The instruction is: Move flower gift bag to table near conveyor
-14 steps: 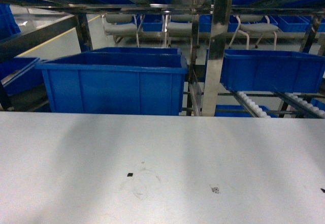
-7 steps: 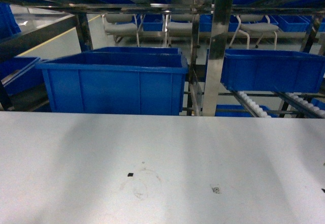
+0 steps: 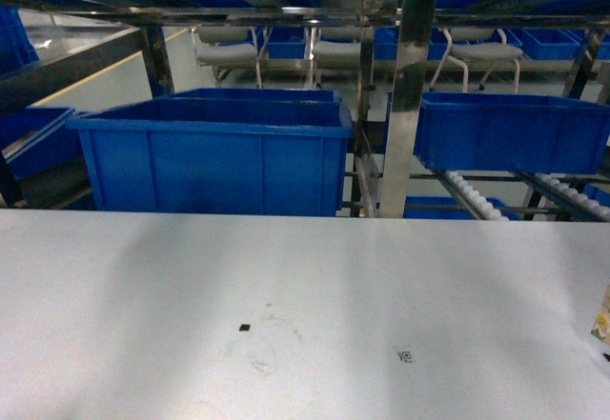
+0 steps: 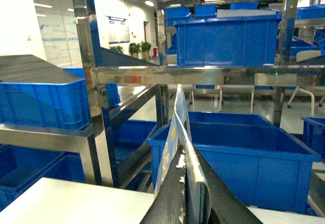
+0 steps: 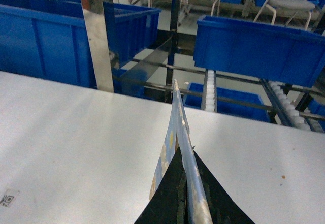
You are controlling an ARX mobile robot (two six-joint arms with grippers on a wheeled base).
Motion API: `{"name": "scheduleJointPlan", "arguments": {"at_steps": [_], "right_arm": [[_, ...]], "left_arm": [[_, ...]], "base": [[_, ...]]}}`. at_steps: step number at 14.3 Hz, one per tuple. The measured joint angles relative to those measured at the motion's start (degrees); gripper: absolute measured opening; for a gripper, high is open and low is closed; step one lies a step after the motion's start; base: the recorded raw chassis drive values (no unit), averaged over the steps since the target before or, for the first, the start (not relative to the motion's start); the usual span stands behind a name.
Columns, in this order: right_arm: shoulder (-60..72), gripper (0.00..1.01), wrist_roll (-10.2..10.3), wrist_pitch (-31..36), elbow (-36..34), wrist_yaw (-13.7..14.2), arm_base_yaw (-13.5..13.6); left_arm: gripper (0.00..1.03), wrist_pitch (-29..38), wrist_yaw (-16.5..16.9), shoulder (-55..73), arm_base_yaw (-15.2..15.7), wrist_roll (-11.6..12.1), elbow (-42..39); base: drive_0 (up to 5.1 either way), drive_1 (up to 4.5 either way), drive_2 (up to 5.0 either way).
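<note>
In the left wrist view my left gripper [image 4: 185,151] is shut on the thin edge of the flower gift bag [image 4: 174,117], a flat pale blue bag with yellow flowers that stands up between the black fingers. My right gripper [image 5: 180,149] is shut on the same kind of bag edge [image 5: 175,113], held above the white table [image 5: 71,127]. The head view shows only a sliver of the bag [image 3: 602,325] at the right edge, over the table [image 3: 286,277]; neither gripper shows there. The conveyor [image 3: 472,196], with its steel frame and white rollers [image 5: 284,98], stands just behind the table.
A large blue bin [image 3: 214,153] sits behind the table's far edge on the left, and another blue bin [image 3: 510,130] rests on the rollers at the right. A steel upright [image 3: 408,96] rises between them. Small black marks [image 3: 404,354] dot the table.
A sliver of the flower gift bag has come into the head view at the right edge; it was not there in the earlier frames. Nothing else has moved.
</note>
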Motion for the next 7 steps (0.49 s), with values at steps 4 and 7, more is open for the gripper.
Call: {"name": "scheduleJointPlan", "arguments": {"at_steps": [4, 7], "right_arm": [[6.7, 0.02, -0.2, -0.5, 4.6, -2.2, -2.1], [7.1, 0.02, -0.2, 0.1, 7.8, -3.2, -2.8]], "left_arm": [[0.02, 0.0, 0.0, 0.0, 0.0, 0.0, 0.0], [0.02, 0.0, 0.0, 0.0, 0.0, 0.0, 0.0]], "base": [[0.0, 0.00, 0.0], [0.0, 0.00, 0.0]]}}
